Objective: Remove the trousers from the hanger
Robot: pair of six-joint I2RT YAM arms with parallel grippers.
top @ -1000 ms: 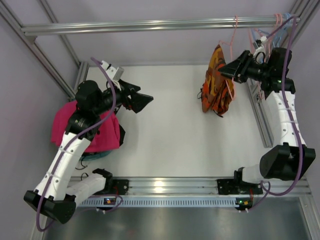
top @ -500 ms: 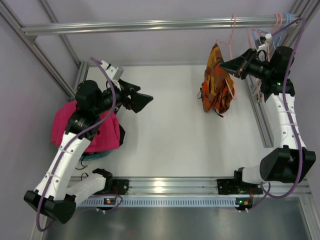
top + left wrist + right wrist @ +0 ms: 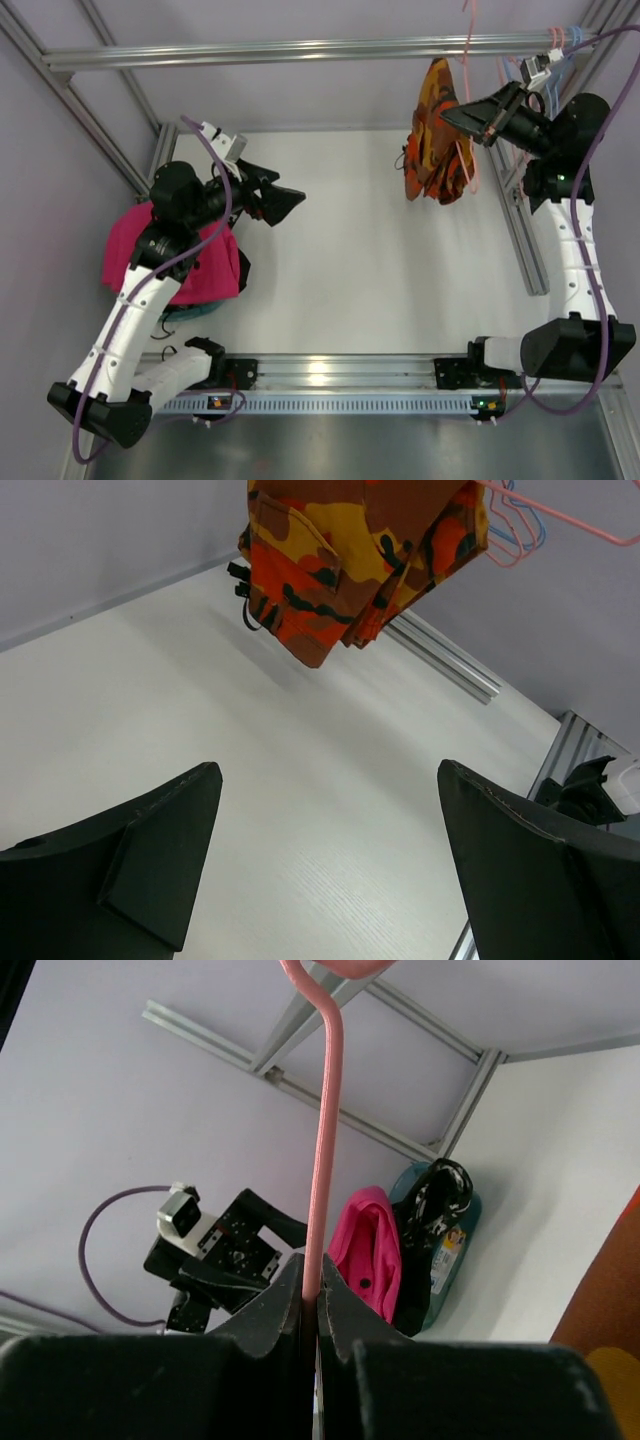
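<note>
Top view: the right claw [image 3: 478, 118] pinches the hanger [image 3: 468, 35]. The camo trousers [image 3: 432, 150] hang just below-left of it, long axis downward. The left claw [image 3: 285, 202] is well apart, with the pink trousers [image 3: 130, 255] behind it.

Left wrist: the left claw is spread wide and empty, with the camo trousers [image 3: 350, 560] ahead and above.

Right wrist: the fingers [image 3: 270, 1315] clamp the hanger's rod, which rises straight from them.

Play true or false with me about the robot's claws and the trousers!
1. The right claw is shut on the pink hanger. True.
2. The orange camouflage trousers lie flat on the table. False: they hang from the hanger, up off the table.
3. The left claw is open and holds nothing. True.
4. The pink trousers hang on the hanger. False: they lie heaped on the table's left side.
</note>
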